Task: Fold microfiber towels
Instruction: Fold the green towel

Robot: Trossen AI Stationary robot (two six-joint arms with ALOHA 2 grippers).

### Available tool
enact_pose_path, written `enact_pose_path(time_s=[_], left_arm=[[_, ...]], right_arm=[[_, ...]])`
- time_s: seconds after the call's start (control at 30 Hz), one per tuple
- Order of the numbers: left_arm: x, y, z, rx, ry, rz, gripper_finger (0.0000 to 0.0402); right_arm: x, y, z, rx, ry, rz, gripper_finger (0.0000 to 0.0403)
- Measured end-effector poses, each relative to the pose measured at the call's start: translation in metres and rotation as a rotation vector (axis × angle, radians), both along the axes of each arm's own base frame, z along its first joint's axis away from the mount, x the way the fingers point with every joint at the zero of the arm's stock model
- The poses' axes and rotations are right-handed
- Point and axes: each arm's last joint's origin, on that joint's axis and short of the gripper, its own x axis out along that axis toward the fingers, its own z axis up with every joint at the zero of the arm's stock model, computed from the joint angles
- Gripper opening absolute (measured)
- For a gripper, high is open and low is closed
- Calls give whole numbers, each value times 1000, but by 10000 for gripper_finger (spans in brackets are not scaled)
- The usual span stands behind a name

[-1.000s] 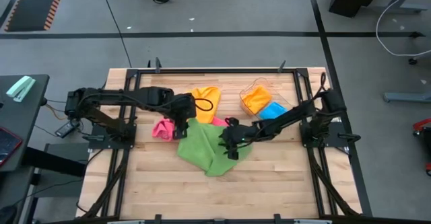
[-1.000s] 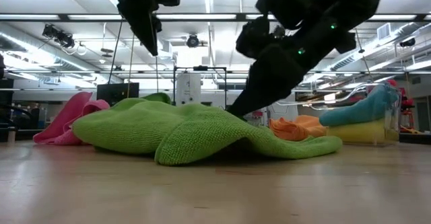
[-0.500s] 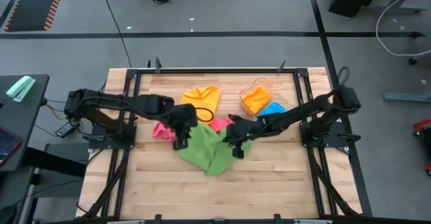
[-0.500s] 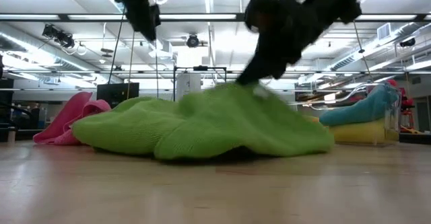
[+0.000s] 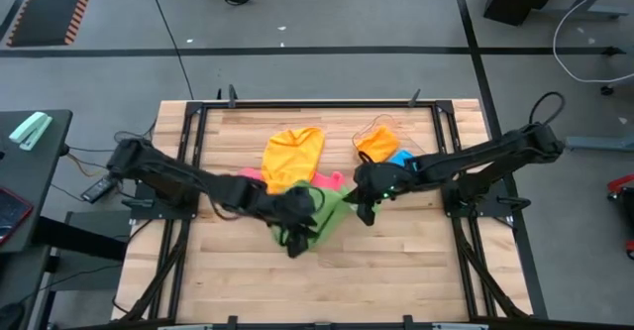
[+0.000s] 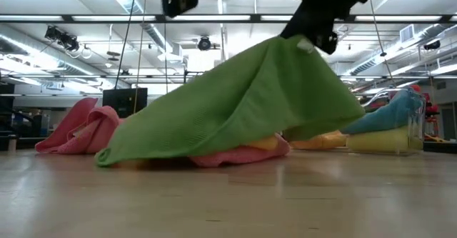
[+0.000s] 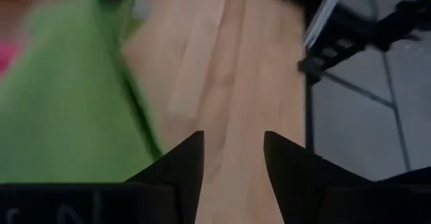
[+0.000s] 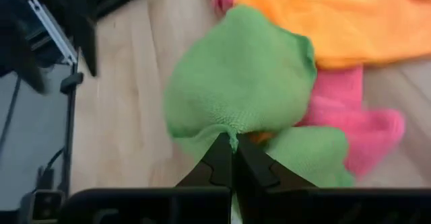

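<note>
- Right gripper is clamped on an edge of the green towel; its wrist view shows both fingers pressed together with the cloth's hem pinched between them.
- Left gripper has its fingers spread with a clear gap and nothing between them — bare wood of the table shows through, and the green cloth lies just beside one finger.
- From above, the green towel is mostly hidden under the two arms; the low view alone shows it lifted into a tent, its high corner hanging from the right gripper and its lower edge resting on the table.
- That low view also shows a pink towel on the wood and another pink one under the green slope.
- An orange towel lies spread farther back, and a clear tray holds orange and blue cloths.
- A second ago the green towel lay in a flat heap; since then the right gripper has closed and risen, and the left arm has swung in over the middle of the table.
</note>
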Motion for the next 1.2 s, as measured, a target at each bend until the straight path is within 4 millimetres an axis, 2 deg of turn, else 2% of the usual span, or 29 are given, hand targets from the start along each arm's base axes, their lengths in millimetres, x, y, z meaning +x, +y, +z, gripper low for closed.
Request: enact_pose_path(time_s=[0.17,0.33,0.47,0.57,0.83,0.93,1.03,1.2], left_arm=[[12,-28,-41,-33,124,7,160],[14,-54,-82,10,246,-30,156],[12,-73,-106,103,277,-103,161],[3,-85,-117,195,318,-165,167],[-31,-102,-121,474,431,-272,171],[-38,-103,-122,489,484,-273,163],[-38,-106,-120,441,467,-272,154],[-30,-115,-96,375,312,-364,129]], right_arm=[[-2,7,7,-10,83,-36,8],[-4,8,-3,0,185,-56,8],[-5,14,-10,27,225,-38,8],[-7,19,-14,40,259,-8,8],[-12,32,-16,154,321,79,8],[-16,40,-16,231,354,138,8],[-23,54,-17,263,408,192,8],[-43,71,-23,304,577,295,8]])
